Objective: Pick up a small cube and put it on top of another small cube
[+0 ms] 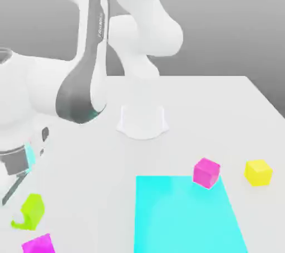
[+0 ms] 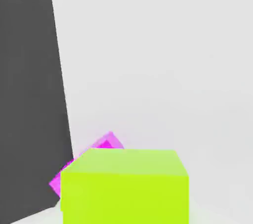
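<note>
White table [image 1: 222, 112] carries a cyan mat [image 1: 186, 215]. Gripper [image 1: 16, 182], well off the mat's left edge in the exterior view, is clenched on the lime cube [image 1: 30, 211], held just above a magenta cube [image 1: 39, 244]. Second magenta cube [image 1: 206, 172] sits on the mat's far corner; yellow cube [image 1: 258, 172] just beyond it.

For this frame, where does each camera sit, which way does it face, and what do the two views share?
Exterior view: off the arm, looking down across the white table past the arm to the cyan mat, yellow cube and two magenta cubes; arm links and base show.
Hand view: on the hand, facing the lime cube close up; dark background shows at left.
Shared: the lime cube and the magenta cube beside it.
</note>
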Controlling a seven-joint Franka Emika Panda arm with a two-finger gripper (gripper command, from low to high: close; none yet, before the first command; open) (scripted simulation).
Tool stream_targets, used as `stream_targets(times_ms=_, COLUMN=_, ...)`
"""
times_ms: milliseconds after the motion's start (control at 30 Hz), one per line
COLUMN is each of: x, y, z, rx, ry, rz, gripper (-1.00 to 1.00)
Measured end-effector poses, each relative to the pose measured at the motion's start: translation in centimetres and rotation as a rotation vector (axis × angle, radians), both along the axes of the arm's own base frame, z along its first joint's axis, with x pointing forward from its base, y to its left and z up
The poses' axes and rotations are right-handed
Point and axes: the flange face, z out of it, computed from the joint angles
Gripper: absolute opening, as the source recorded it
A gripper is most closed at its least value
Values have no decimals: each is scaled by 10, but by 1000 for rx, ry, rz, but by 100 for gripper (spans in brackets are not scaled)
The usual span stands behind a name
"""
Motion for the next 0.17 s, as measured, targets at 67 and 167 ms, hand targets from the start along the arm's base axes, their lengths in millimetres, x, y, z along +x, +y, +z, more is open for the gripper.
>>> stream_targets(times_ms=67, x=2, y=2, z=-29, rx=0, ry=0, rz=10, gripper=100)
stream_targets(times_ms=167, x=2, y=2, z=-29, rx=0, ry=0, rz=10, gripper=100)
